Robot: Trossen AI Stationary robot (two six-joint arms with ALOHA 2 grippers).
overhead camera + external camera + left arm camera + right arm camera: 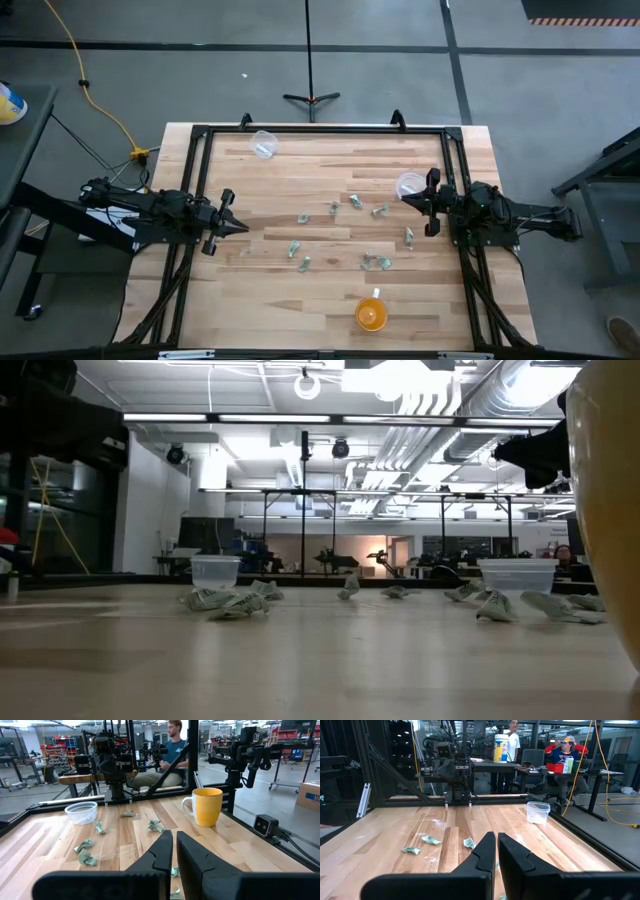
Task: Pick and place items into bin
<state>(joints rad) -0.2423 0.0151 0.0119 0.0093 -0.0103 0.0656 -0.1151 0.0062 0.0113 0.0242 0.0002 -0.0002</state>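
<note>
Several tiny pale green-grey pieces (334, 208) lie scattered on the middle of the wooden table, and they also show in the low view (235, 603), the left wrist view (85, 852) and the right wrist view (431, 840). My left gripper (243, 226) is at the table's left side, part open and empty, and points toward the pieces; its fingers show in its wrist view (174, 845). My right gripper (412, 199) is at the right side, shut and empty, next to a clear cup (410, 184); it also shows in its wrist view (496, 847).
A second clear cup (263, 144) stands at the far left of the table. An orange cup (371, 314) stands near the front edge, right of centre. A black frame (320, 130) runs round the table. People sit beyond the table (172, 745).
</note>
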